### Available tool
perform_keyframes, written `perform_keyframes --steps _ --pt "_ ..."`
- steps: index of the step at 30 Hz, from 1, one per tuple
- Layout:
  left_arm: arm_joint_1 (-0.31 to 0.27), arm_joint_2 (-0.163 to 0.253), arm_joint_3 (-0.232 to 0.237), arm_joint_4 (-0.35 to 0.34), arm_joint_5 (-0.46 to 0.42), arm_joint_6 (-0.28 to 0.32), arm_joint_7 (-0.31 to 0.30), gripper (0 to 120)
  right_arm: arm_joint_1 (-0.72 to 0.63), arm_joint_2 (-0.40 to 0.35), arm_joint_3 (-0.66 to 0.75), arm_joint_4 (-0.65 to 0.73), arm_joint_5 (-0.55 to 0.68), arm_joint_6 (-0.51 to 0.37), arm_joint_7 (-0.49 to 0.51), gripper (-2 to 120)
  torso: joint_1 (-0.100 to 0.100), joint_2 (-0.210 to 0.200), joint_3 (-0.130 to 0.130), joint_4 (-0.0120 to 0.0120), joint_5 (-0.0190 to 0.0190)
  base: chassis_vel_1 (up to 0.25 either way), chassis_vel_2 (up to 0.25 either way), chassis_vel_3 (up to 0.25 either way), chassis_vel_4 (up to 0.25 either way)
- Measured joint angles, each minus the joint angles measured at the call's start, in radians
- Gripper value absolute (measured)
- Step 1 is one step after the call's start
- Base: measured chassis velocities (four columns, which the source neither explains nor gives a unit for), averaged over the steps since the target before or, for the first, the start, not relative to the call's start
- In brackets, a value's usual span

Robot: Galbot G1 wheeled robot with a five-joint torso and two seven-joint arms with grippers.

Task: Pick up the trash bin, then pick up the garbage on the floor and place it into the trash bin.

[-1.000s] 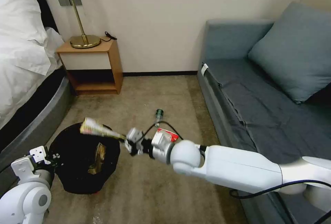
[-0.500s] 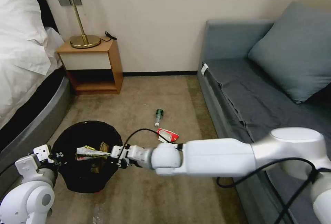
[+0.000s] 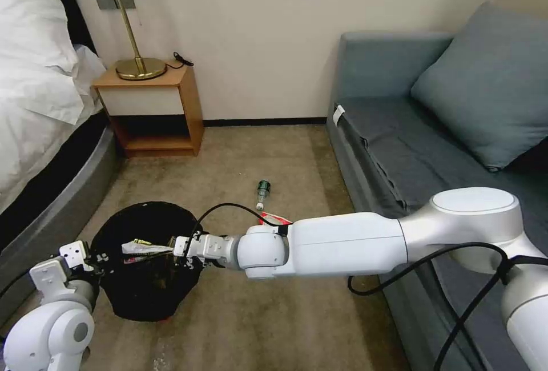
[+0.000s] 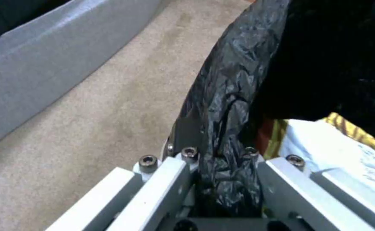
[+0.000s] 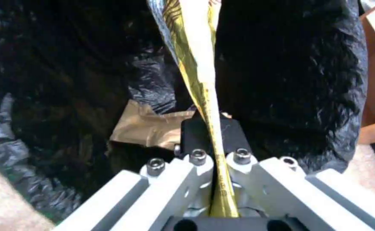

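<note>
Right gripper: fingers clamped on the end of the gold-green snack wrapper, which runs out from between the pads over the mouth of the trash bin. In the head view the right gripper sits at the bin's rim on the sofa side, with the wrapper lying roughly level above the opening and the arm reaching across the carpet from the right.

Left gripper: fingers pinched on a fold of the glossy black liner at the bin's rim. In the head view the left gripper is at the rim on the bed side.

Trash bin: upright, near the grey bed base. Contents: a tan paper bag lies low inside against the liner, beneath the held wrapper. The left wrist view shows the wrapper's pale face and yellow edge just inside the rim.

Outside the bin, on the carpet: a small clear green-labelled bottle lies on its side between the bin and the sofa; a red-white packet lies just beside it, partly hidden by the right arm.

A wooden nightstand with a brass lamp stands against the wall, well apart from the bin.
</note>
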Motion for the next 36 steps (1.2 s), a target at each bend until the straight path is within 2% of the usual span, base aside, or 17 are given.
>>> perform_keyframes --steps 4,5,6,9,11,14,16,18,22,24,25,28,31,33,34,36 --pt "-0.001 -0.002 0.004 0.0 0.0 0.0 0.0 3 0.011 0.008 -0.013 -0.008 -0.014 0.0 0.0 2 0.0 0.0 0.0 0.0 0.0 0.0 0.0 0.0 0.0" --pt "-0.001 -0.006 0.008 0.001 0.002 0.0 0.001 3 0.018 0.02 -0.026 -0.019 -0.03 0.0 0.002 16 0.0 0.0 0.0 0.0 0.0 0.0 0.0 0.0 0.0" --pt "-0.001 -0.006 0.008 0.001 0.002 0.0 0.001 3 0.018 0.02 -0.026 -0.019 -0.03 0.0 0.002 16 0.0 0.0 0.0 0.0 0.0 0.0 0.0 0.0 0.0" --pt "0.0 -0.007 0.008 0.002 0.004 0.0 0.002 3 0.023 0.03 -0.026 -0.034 -0.066 0.012 0.007 33 0.0 0.0 0.0 0.0 0.0 0.0 0.0 0.0 0.0" --pt "0.0 -0.007 0.008 0.002 0.004 0.0 0.002 3 0.023 0.031 -0.025 -0.035 -0.069 0.013 0.008 34 0.0 0.0 0.0 0.0 0.0 0.0 0.0 0.0 0.0" --pt "0.0 -0.006 0.007 0.007 0.005 -0.001 0.003 3 0.027 0.028 0.001 -0.033 -0.107 0.022 0.008 53 0.0 0.0 0.0 0.0 0.0001 0.0 0.0 0.0 0.0" --pt "-0.002 -0.005 0.007 0.008 0.004 0.0 0.003 3 0.034 0.025 0.002 -0.024 -0.109 0.022 0.005 56 0.0 0.0 0.0 0.0 0.0001 0.0 0.0 0.0 0.0" --pt "-0.009 -0.002 0.007 0.014 0.003 -0.001 0.003 3 0.05 0.016 -0.014 0.002 -0.109 0.022 0.002 66 0.0 0.0 0.0 0.0 0.0002 0.0 0.0 0.0 0.0" --pt "-0.014 -0.001 0.008 0.019 0.0 -0.001 0.004 3 0.061 0.011 -0.034 0.022 -0.105 0.02 0.001 74 0.0 0.0 0.0 -0.0001 0.0002 0.0 0.0 0.0 0.0" --pt "-0.017 -0.004 0.011 0.023 -0.003 -0.001 0.004 3 0.067 0.014 -0.047 0.026 -0.1 0.02 0.005 86 0.0 0.0 0.0 -0.0001 0.0001 0.0 0.0 0.0 0.0" --pt "-0.017 -0.004 0.011 0.023 -0.003 -0.001 0.004 3 0.067 0.014 -0.047 0.026 -0.1 0.02 0.005 86 0.0 0.0 0.0 -0.0001 0.0001 0.0 0.0 0.0 0.0" --pt "-0.018 -0.008 0.013 0.025 -0.003 -0.001 0.004 3 0.064 0.019 -0.026 0.022 -0.101 0.028 0.017 98 0.0 0.0 0.0 0.0 0.0001 0.0 0.0 0.0 0.0" --pt "-0.018 -0.007 0.013 0.03 -0.003 -0.001 0.004 3 0.062 0.012 0.019 0.031 -0.106 0.037 0.028 99 0.0 0.0 0.0 0.0001 0.0001 0.0 0.0 0.0 0.0" --pt "-0.019 -0.005 0.008 0.033 -0.007 -0.001 0.004 3 0.037 -0.03 0.133 0.068 -0.106 0.054 0.063 100 0.0 0.0 0.0 0.0001 0.0001 0.0 0.0 0.0 0.0" --pt "-0.019 -0.005 0.008 0.033 -0.007 -0.001 0.004 3 0.037 -0.03 0.133 0.068 -0.106 0.054 0.063 100 0.0 0.0 0.0 0.0001 0.0001 0.0 0.0 0.0 0.0" --pt "-0.019 -0.005 -0.001 0.033 -0.014 -0.003 0.006 3 -0.03 -0.101 0.26 0.119 -0.085 0.093 0.09 100 0.0 0.0 0.0 0.0003 0.0001 0.0 0.0 0.0 0.0"
